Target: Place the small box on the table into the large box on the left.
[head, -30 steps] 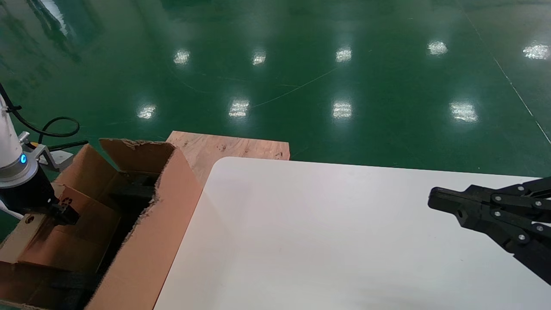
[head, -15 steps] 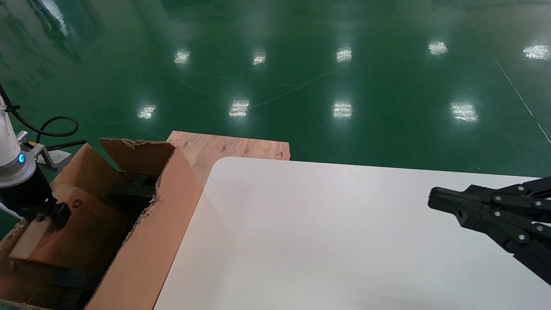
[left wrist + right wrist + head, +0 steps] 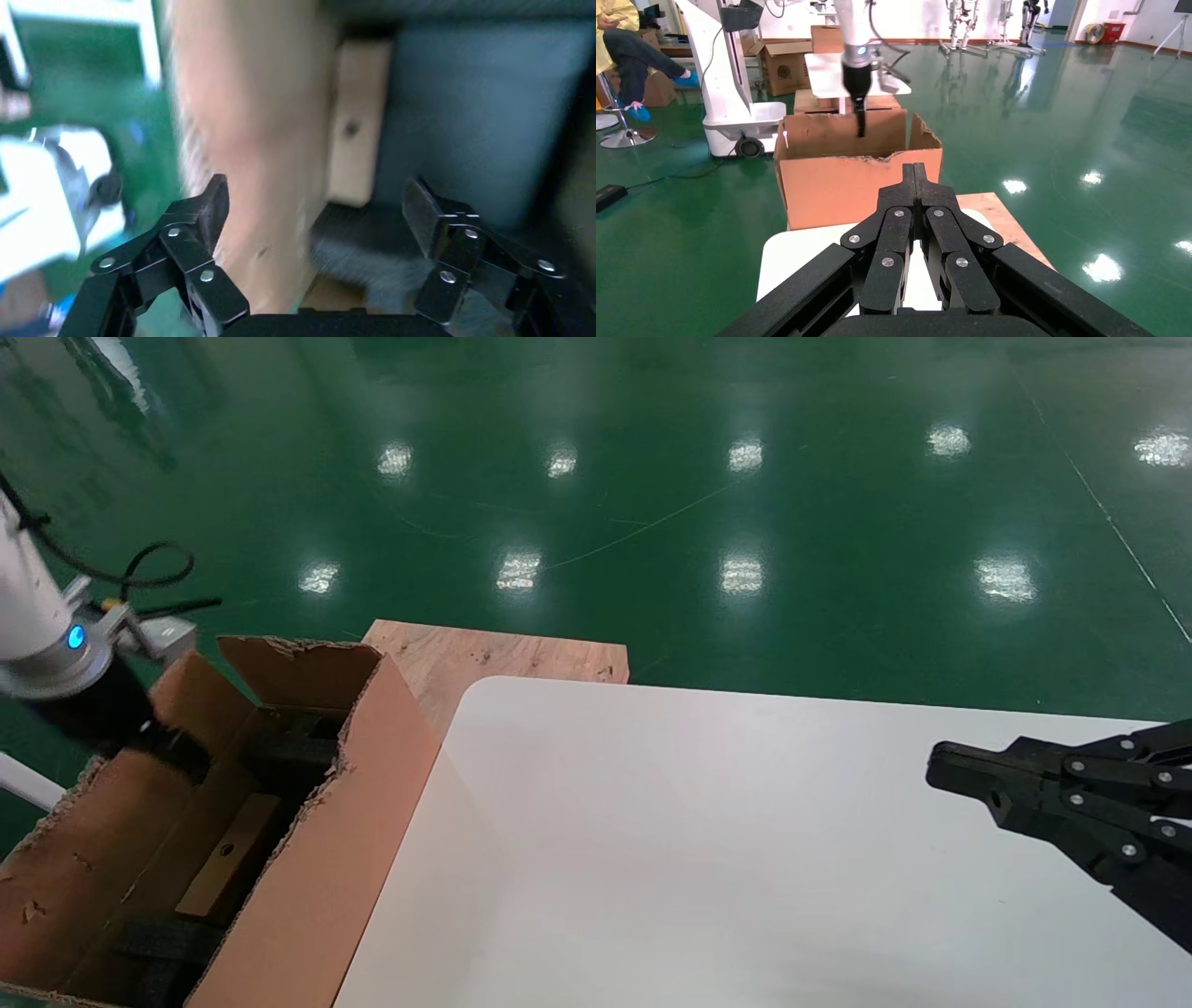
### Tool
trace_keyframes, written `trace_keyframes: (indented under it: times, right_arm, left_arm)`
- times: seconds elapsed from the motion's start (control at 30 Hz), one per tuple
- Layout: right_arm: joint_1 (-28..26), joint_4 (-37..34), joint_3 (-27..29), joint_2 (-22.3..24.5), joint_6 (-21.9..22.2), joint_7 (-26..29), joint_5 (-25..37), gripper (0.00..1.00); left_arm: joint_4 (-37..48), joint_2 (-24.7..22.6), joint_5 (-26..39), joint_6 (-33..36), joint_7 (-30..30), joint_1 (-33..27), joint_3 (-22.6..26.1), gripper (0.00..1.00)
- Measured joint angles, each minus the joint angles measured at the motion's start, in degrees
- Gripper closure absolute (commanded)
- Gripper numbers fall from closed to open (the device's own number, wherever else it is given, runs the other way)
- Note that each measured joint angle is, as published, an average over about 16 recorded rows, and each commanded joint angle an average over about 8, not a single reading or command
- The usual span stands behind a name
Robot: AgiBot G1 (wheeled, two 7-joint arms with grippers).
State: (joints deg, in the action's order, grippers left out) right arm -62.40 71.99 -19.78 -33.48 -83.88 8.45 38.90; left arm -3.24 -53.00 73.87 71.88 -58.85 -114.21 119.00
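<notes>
The small box point(image 3: 226, 855) lies loose inside the large box point(image 3: 326, 868), on its black foam point(image 3: 485, 105), round hole facing up. In the left wrist view the small box point(image 3: 357, 119) is below and apart from the jaws, beside the carton's wall point(image 3: 246, 133). My left gripper point(image 3: 182, 761) hangs over the carton's far-left flap, open and empty point(image 3: 316, 205). My right gripper point(image 3: 936, 775) is shut, with nothing in it, over the right side of the table point(image 3: 698, 859); its closed tips point(image 3: 914, 170) face the large box point(image 3: 856, 179).
A bare wooden board point(image 3: 494, 658) lies behind the table's rounded corner, next to the carton. Glossy green floor point(image 3: 652, 505) surrounds everything. Far off in the right wrist view stand a white robot base point(image 3: 726, 77) and other cartons point(image 3: 786, 67).
The left gripper let go of the small box, which dropped to the bottom of the large box. The gripper then moved a short way at about the same height. The right arm stayed still.
</notes>
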Motion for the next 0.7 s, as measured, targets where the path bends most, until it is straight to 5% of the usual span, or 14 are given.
trace_keyframes:
  times: [0.23,0.47,0.5,0.7]
  right_arm:
    - [0.0,0.0,0.0,0.0,0.0,0.0,0.0,0.94]
    - [0.0,0.0,0.0,0.0,0.0,0.0,0.0,0.07]
    - [0.0,0.0,0.0,0.0,0.0,0.0,0.0,0.0]
    - [0.0,0.0,0.0,0.0,0.0,0.0,0.0,0.0]
  left_arm:
    - [-10.3,0.8,-7.4,7.8,4.6,-9.0,-4.7,0.0]
    - [-29.6,5.8,-16.9,16.0,6.2,-18.0,-9.6,0.0]
    - [-32.7,6.8,-18.2,17.0,6.0,-19.1,-10.2,0.0]
    - [-47.6,11.5,-23.7,18.9,4.3,-23.2,-12.5,0.0]
